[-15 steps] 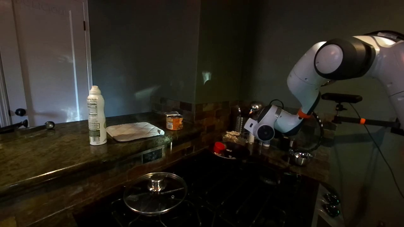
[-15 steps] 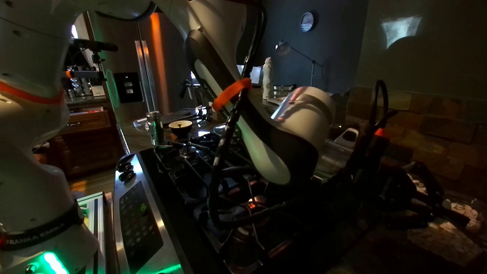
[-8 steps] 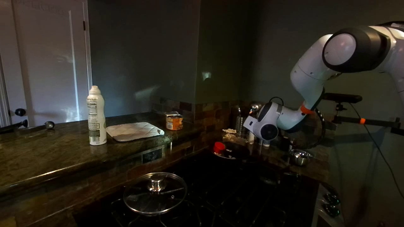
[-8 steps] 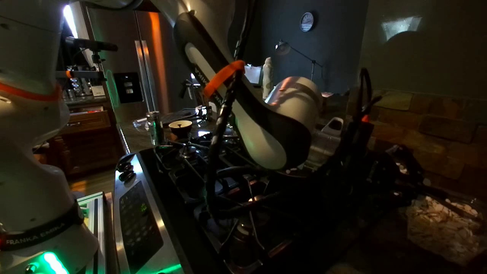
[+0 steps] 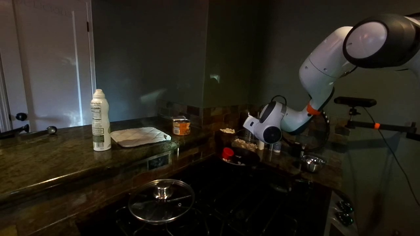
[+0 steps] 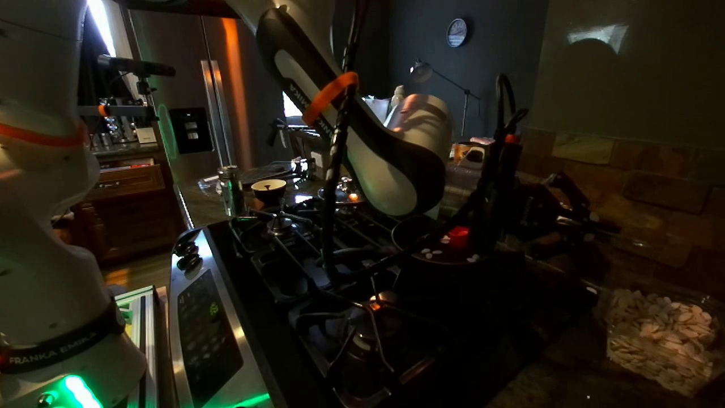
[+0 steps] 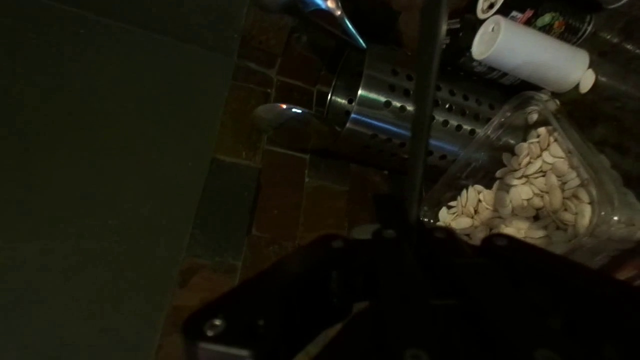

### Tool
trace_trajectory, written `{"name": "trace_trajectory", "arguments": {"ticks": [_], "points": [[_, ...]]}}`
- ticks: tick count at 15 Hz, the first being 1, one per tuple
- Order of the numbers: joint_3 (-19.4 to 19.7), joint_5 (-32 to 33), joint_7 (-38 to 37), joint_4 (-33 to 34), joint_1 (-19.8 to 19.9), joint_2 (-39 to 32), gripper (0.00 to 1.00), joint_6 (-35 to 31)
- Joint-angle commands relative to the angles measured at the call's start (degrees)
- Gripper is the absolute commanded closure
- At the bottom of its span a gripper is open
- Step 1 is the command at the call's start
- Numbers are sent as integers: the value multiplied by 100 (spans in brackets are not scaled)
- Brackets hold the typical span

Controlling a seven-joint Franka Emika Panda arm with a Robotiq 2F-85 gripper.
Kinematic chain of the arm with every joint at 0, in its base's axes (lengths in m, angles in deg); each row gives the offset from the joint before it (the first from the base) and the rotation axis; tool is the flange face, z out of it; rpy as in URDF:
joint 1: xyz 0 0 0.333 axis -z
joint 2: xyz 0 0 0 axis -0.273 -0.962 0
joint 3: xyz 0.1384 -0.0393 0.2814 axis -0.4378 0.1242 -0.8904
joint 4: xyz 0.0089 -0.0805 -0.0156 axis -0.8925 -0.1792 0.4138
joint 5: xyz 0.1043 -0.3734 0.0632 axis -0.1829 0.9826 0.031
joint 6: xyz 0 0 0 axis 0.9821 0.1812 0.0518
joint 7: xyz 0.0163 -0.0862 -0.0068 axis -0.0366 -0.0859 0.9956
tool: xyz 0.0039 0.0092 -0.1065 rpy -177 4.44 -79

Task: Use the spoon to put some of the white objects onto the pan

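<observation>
My gripper (image 7: 397, 232) is shut on the spoon's dark handle (image 7: 425, 110), which rises through the wrist view. The gripper also shows dark in an exterior view (image 6: 566, 212), raised beyond the clear container. A heap of white seeds (image 5: 227, 130) sits up in the air left of the wrist, apparently on the spoon's bowl, whose edges are lost in the dark. More white seeds (image 7: 540, 195) fill the clear plastic container (image 6: 617, 334). The pan appears to be the dark round frying pan (image 5: 246, 158) on the stove, holding a red cup (image 6: 459, 236) and a few seeds (image 6: 433, 253).
A perforated steel utensil holder (image 7: 380, 100) and white shaker (image 7: 532, 55) stand beside the container. The tiled wall (image 7: 280, 195) is close. A glass lid (image 5: 160, 205) lies on the stove. A white bottle (image 5: 101, 121), pale quilted rectangle (image 5: 141, 136) and orange can (image 5: 181, 127) stand on the ledge.
The gripper with the spoon has risen out of and away from the seed container. The seed heap has come into sight, moving up and left. The dark pan and red cup are less hidden.
</observation>
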Motion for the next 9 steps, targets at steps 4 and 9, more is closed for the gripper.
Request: {"name": "trace_trajectory", "arguments": {"ticks": [4, 9], "points": [[41, -8, 145, -599, -83, 369, 99, 301], [15, -11, 251, -910, -174, 574, 99, 368]]}}
